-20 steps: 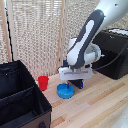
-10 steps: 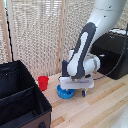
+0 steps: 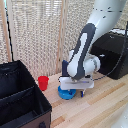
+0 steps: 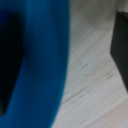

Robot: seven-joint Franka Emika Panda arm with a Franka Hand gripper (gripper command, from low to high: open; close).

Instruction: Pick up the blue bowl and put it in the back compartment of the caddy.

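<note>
Arm has dropped since a second ago; our gripper [image 3: 75, 90] now sits right down on the small round bright-blue plastic bowl [image 3: 65, 93].

The bowl rests on the pale wooden table [image 3: 100, 107], directly under the hand, beside the small red cup [image 3: 43, 82]. In the wrist view its blue wall [image 4: 40, 60] fills the left half of the frame. The jaws stand mostly open. The large black soft-sided fabric caddy [image 3: 20, 100] lies toward the exterior view's left, so the carry likely goes that way.
</note>
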